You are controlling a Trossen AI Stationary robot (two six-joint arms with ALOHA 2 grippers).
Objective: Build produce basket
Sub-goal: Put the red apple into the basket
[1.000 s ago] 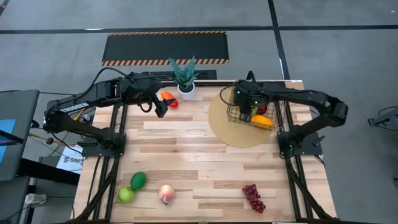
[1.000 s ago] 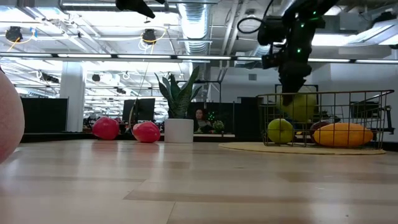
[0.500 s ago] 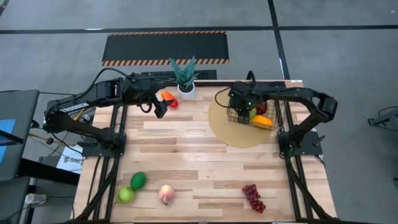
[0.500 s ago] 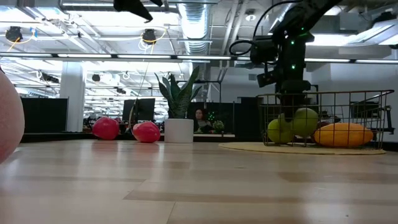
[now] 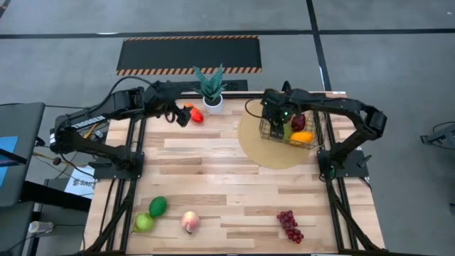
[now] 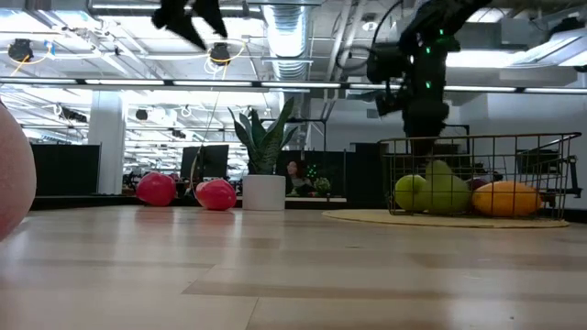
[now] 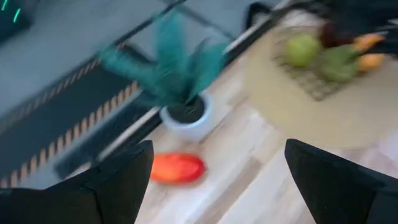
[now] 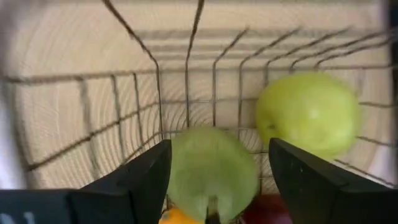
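The right gripper (image 8: 214,186) has just spread its fingers and dropped the pear (image 6: 446,191) into the wire basket (image 5: 264,132) beside the green apple (image 6: 413,193), one more fruit done, while the left gripper (image 7: 217,180), open and empty, hovers over the orange-red pepper (image 7: 177,168).

Basket (image 8: 186,68) sits on tan mat (image 8: 68,68). Inside: pear (image 8: 211,171) between parted jaws, green apple (image 8: 309,113) beside it.
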